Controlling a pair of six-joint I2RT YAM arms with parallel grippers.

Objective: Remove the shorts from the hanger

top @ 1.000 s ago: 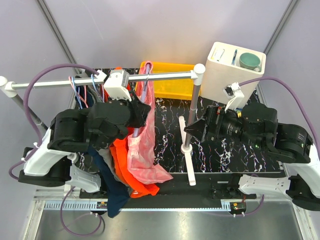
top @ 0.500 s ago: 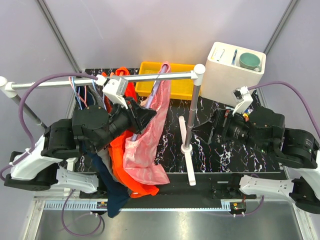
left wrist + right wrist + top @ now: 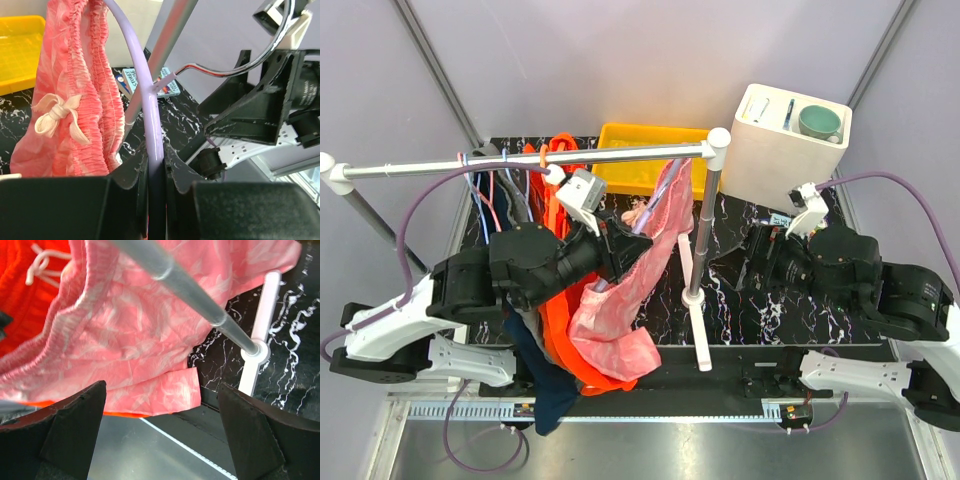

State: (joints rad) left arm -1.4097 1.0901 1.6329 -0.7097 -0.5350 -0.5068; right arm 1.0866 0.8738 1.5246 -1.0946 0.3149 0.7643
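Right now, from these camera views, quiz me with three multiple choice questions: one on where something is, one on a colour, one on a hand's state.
1. Where is the yellow bin?
A) at the back of the table, beyond the rail
B) between the arm bases
C) hanging from the rail

2. What colour is the hanger the left hand grips?
A) green
B) lavender
C) black

3. How is the right hand?
A) shut on the rail
B) shut on cloth
C) open, empty

Answers: 1 A, the top view shows it past the rail; 2 B, a pale purple bar sits between the shut fingers; 3 C, its fingers stand wide apart, gripping nothing.
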